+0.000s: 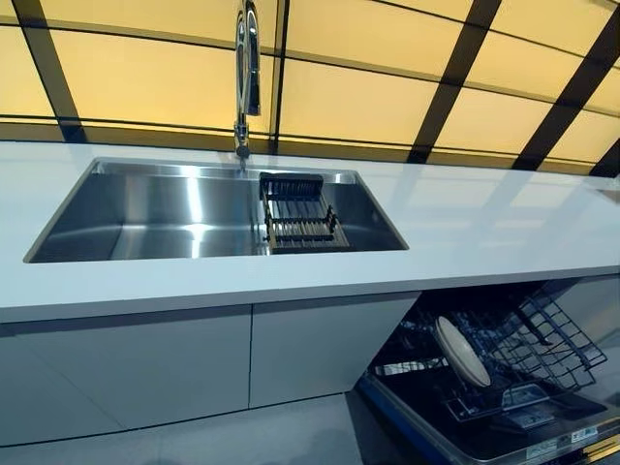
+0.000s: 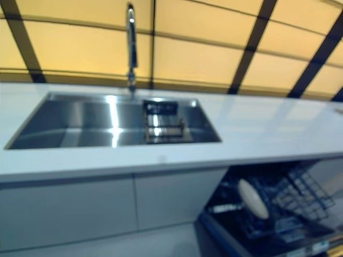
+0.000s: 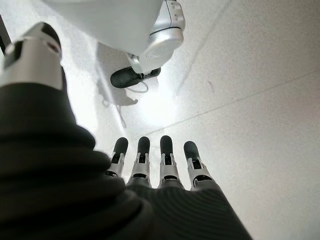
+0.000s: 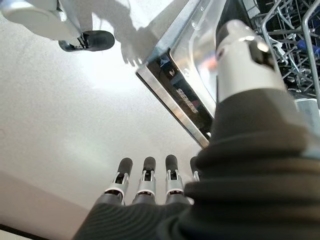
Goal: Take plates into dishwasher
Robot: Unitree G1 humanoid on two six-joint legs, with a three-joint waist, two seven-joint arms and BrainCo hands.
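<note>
One white plate (image 1: 461, 351) stands on edge in the dark wire rack (image 1: 542, 339) of the open dishwasher (image 1: 504, 426), under the counter at the lower right. No other plate shows. Neither hand appears in the eye views. My left hand (image 3: 150, 165) hangs over the pale floor with straight fingers and holds nothing. My right hand (image 4: 150, 175) also hangs with straight fingers, empty, just beside the edge of the dishwasher door (image 4: 175, 95).
A steel sink (image 1: 145, 213) is set in the white counter (image 1: 484, 232), with a small black drying rack (image 1: 298, 215) inside it and a chrome tap (image 1: 246, 68) behind. White cabinet doors (image 1: 194, 368) stand below the sink.
</note>
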